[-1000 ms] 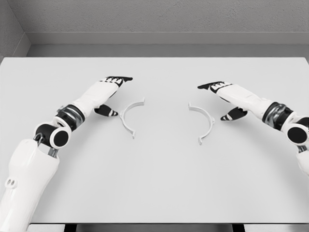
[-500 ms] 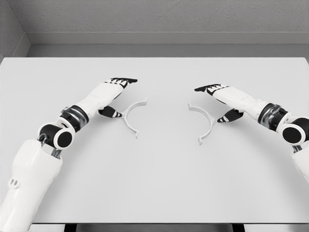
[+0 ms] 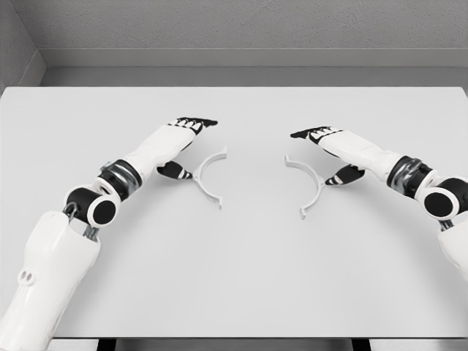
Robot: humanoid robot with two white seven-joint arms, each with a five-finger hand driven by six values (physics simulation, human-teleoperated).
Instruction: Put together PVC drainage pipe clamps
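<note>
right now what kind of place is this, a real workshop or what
Most likely a simulated test bench, not a real workshop: a bare white table, plain grey walls, and only two white clamp halves lying apart between the left hand and right hand.

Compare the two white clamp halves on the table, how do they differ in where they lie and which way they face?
The left clamp half lies left of centre, its open side facing right; the right clamp half lies right of centre, its open side facing left. The left robot hand has its thumb at the left half's outer edge; the right robot hand has its thumb by the right half. Both are thin white arcs lying flat, apart, on the table.
</note>
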